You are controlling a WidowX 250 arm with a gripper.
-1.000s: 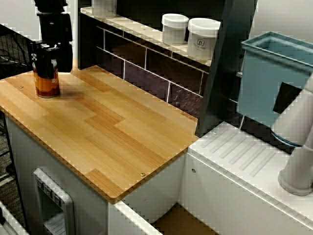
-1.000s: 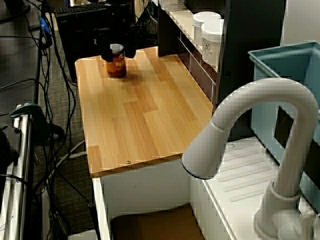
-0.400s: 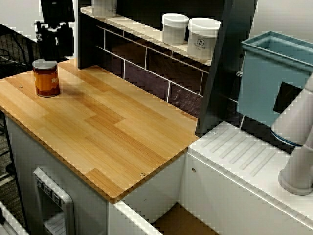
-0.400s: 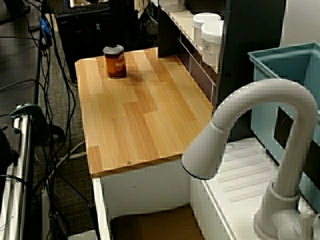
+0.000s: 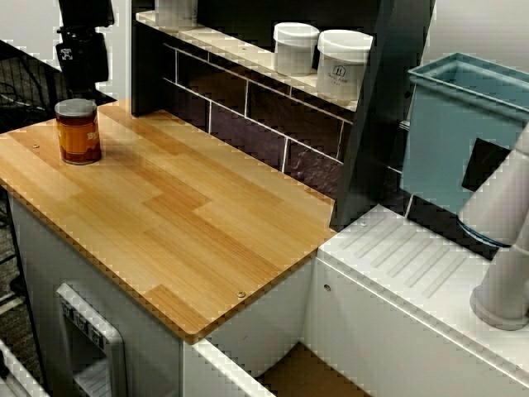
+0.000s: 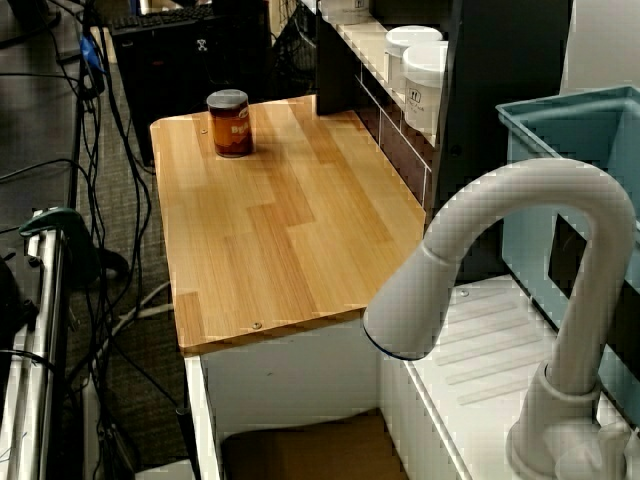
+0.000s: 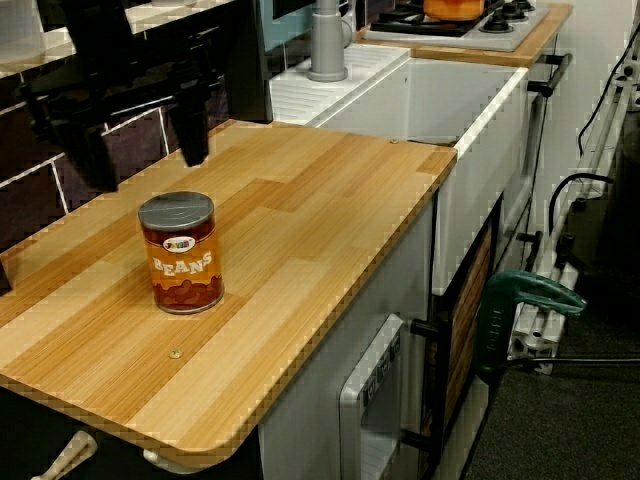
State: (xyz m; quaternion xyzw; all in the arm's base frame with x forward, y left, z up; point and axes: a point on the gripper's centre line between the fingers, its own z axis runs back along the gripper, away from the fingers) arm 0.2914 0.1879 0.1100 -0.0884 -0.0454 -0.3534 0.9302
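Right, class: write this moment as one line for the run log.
pincer: open, hovering behind beans can, no contact | beans can: upright on wooden counter

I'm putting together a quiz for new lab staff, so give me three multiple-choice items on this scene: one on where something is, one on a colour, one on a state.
1. Where does the can of beans stand?
A) on the shelf
B) on the wooden counter
C) in the blue bin

2. What colour is the can's lid?
A) grey
B) green
C) red

3. How is the gripper?
A) shut on the can
B) open, holding nothing
C) lying flat on the counter

Answers:
1 B: the can rests upright on the wood near the counter's end.
2 A: its top shows plain grey.
3 B: its fingers hang apart, behind the can, touching nothing.
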